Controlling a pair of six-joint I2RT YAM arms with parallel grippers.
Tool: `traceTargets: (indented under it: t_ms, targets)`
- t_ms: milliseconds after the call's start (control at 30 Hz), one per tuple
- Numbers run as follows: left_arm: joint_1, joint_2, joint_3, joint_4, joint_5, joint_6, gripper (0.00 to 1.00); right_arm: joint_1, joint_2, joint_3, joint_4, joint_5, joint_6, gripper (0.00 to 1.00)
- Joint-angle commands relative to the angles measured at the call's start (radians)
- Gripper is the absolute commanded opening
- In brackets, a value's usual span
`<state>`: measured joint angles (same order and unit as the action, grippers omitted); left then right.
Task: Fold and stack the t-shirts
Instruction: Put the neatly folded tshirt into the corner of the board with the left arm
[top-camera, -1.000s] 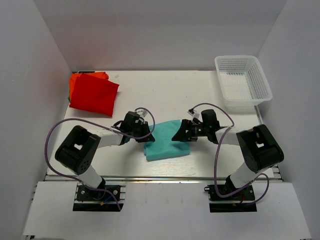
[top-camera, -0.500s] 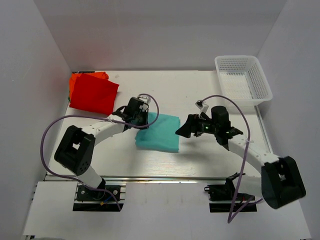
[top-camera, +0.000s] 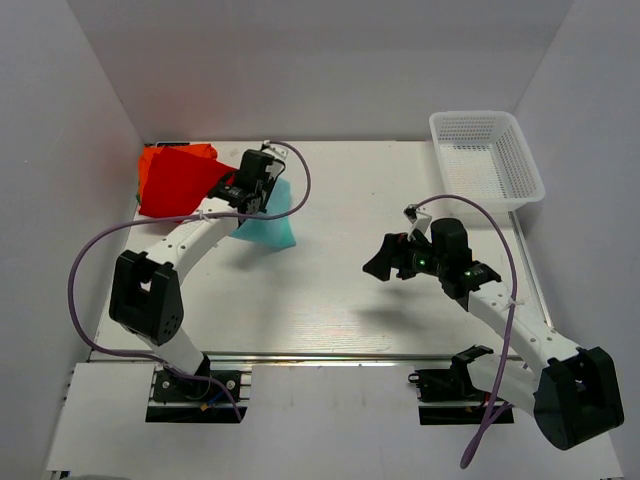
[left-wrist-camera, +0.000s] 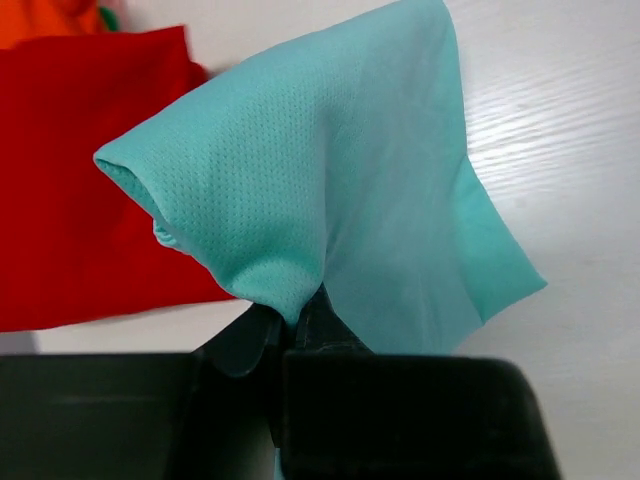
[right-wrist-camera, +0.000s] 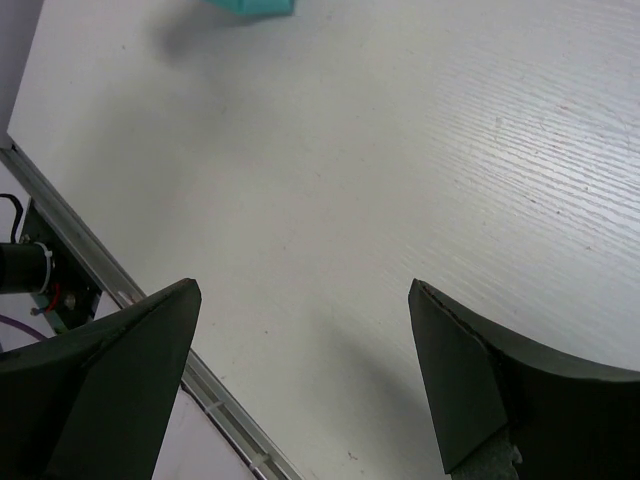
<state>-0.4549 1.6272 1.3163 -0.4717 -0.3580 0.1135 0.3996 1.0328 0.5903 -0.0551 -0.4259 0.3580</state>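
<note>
Apparently we are stacking: left pincer (top-camera: 252, 190) pinches the teal t-shirt (top-camera: 270, 227), hanging at four o'clock of the red t-shirt (top-camera: 180, 187); next, lay it squarely on top. Our right pincer (top-camera: 386, 262) is spread.

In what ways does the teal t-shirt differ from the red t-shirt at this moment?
The teal t-shirt is bunched, pinched in the left gripper; the red t-shirt lies flat on the table, ungripped. The teal t-shirt is nearer the middle; the red t-shirt sits at the far-left corner. Both are plain cloth.
</note>
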Motion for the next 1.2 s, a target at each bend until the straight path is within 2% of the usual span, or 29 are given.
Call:
traceTargets:
  t_ms: [0,167,300,800,1167]
  targets:
    - [0.050,-0.010,0.072,0.010,-0.087,0.165,0.00,-0.004,-0.025,-0.012,-0.025,0.033,-0.019,0.90]
    - [0.110,-0.010,0.118,0.059,-0.062,0.357,0.00,-0.004,-0.025,-0.009,-0.025,0.038,-0.013,0.90]
    - [0.186,0.034,0.205,0.035,-0.062,0.406,0.00,-0.004,-0.007,-0.001,-0.028,0.033,-0.007,0.90]
    - [0.424,0.319,0.586,-0.188,0.045,0.397,0.00,-0.004,0.141,0.065,0.017,0.004,0.013,0.90]
    - [0.541,0.396,0.630,-0.194,0.080,0.388,0.00,-0.001,0.222,0.098,0.044,-0.031,0.022,0.90]
